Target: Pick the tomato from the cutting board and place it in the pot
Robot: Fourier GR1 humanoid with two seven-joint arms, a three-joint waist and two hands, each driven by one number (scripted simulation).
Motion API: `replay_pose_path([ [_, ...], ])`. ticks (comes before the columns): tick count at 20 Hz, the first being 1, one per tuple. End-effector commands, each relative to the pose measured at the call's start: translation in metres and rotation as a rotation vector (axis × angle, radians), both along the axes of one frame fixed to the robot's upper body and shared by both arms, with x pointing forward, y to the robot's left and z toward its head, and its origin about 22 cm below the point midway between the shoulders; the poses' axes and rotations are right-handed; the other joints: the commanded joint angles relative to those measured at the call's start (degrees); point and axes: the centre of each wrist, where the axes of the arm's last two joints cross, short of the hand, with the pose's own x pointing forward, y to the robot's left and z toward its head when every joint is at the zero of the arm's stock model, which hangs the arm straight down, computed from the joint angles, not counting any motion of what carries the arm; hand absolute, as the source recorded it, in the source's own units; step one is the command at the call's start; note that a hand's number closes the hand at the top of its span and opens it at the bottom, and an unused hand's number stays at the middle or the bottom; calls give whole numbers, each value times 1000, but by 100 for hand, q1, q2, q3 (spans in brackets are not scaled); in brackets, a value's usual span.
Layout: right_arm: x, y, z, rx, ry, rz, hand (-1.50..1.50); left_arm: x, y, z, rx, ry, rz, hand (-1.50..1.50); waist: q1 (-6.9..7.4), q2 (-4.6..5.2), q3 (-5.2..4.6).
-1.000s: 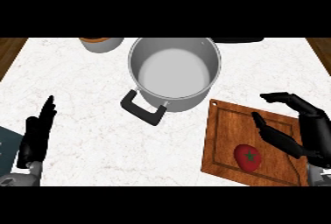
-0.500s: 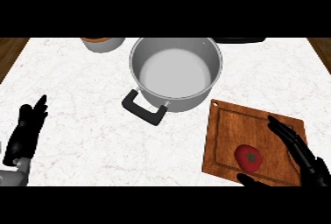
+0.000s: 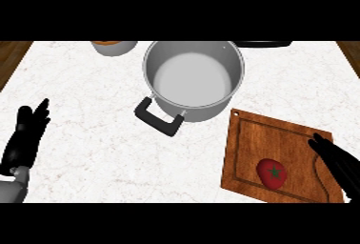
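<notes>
Fingers (image 3: 326, 149) straight, right hand (image 3: 343, 171) beside tomato (image 3: 272, 172).

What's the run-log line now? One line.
right hand open beside tomato, no contact | tomato on cutting board | pot empty | left hand open, resting at left edge

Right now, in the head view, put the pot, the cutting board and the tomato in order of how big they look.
1. The cutting board and the pot: about alike; the pot's rim is nearer the camera, so I won't rank them.
2. The tomato: clearly smallest.
</notes>
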Motion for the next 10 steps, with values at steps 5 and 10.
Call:
replay_pose_path([
  [5,-18,31,29,-173,350,18,-150,6,-17,7,-7,-2,-10,0,91,20,9],
  [10,-19,46,46,-217,381,-13,-150,1,-21,-7,22,0,-5,0,35,7,17],
])
